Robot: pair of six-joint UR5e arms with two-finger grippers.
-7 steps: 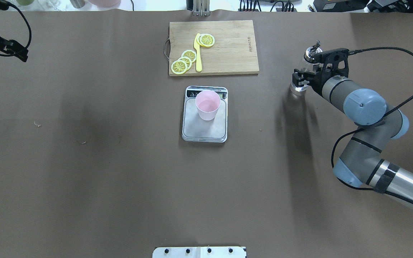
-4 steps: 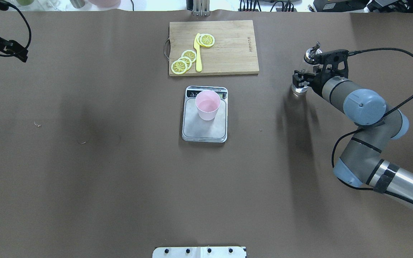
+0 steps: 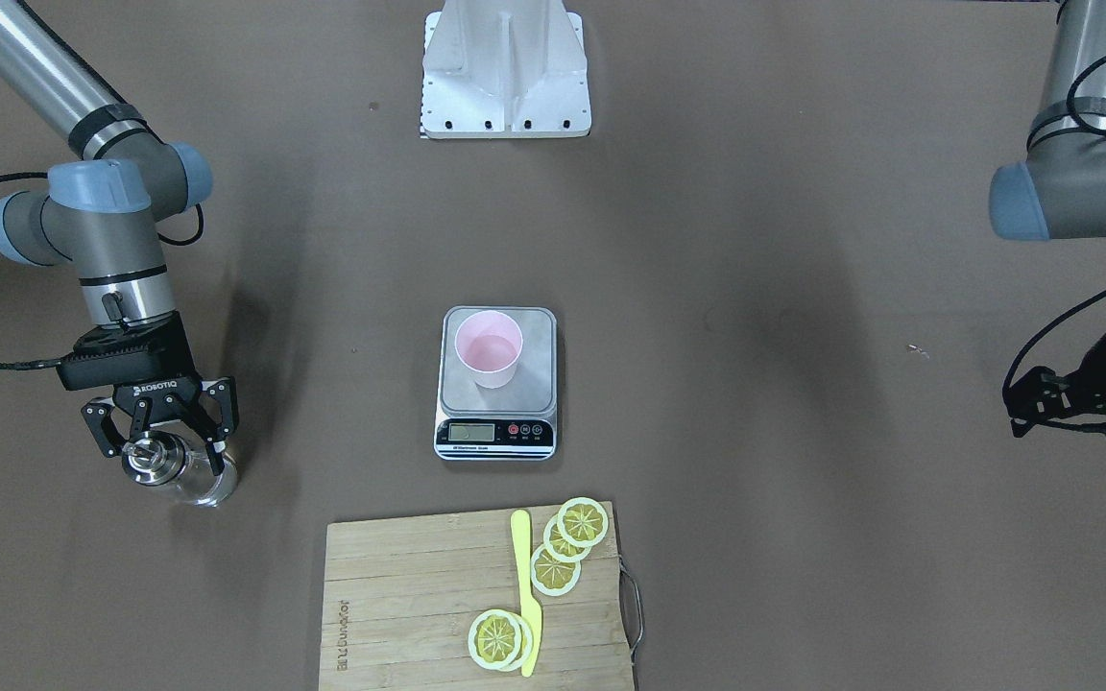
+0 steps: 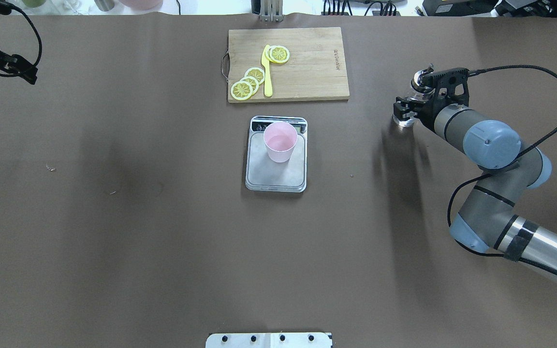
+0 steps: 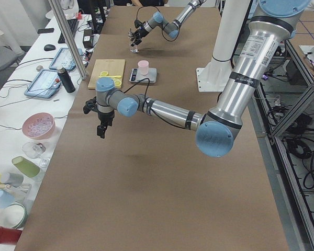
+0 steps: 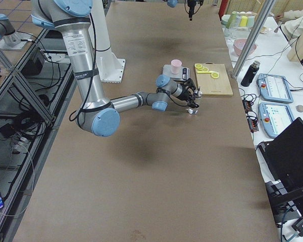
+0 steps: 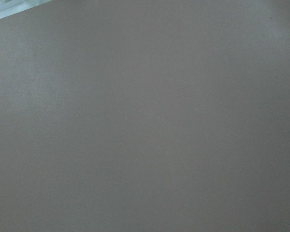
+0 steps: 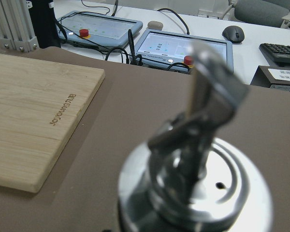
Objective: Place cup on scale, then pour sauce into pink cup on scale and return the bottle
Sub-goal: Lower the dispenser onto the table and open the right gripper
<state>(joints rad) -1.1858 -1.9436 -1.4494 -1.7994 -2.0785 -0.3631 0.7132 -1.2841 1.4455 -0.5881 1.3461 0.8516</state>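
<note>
The pink cup (image 4: 280, 141) stands upright on the back half of the scale (image 4: 273, 175), close to its display, and shows again as the cup (image 3: 489, 350) on the steel platform (image 3: 539, 382). Far to the right of it, my right gripper (image 4: 405, 109) is shut on the clear glass bottle (image 4: 403, 121), which is upright with its base at the tabletop. From the front, the gripper (image 3: 167, 459) straddles the bottle (image 3: 205, 486). The metal cap and spout (image 8: 198, 188) fill the right wrist view. My left gripper (image 3: 1023, 401) hovers at the far left edge, holding nothing; its jaws are unclear.
A bamboo cutting board (image 4: 312, 63) with lemon slices (image 4: 249, 83) and a yellow knife (image 4: 267, 72) lies behind the scale. The robot's white base plate (image 3: 505, 77) sits at the near edge. Tablets and cables lie beyond the table's far edge (image 8: 183, 48).
The right gripper has lowered the bottle: its cap dropped a little toward the table while the base stayed over the same spot. Cup, scale and left arm are unchanged.
</note>
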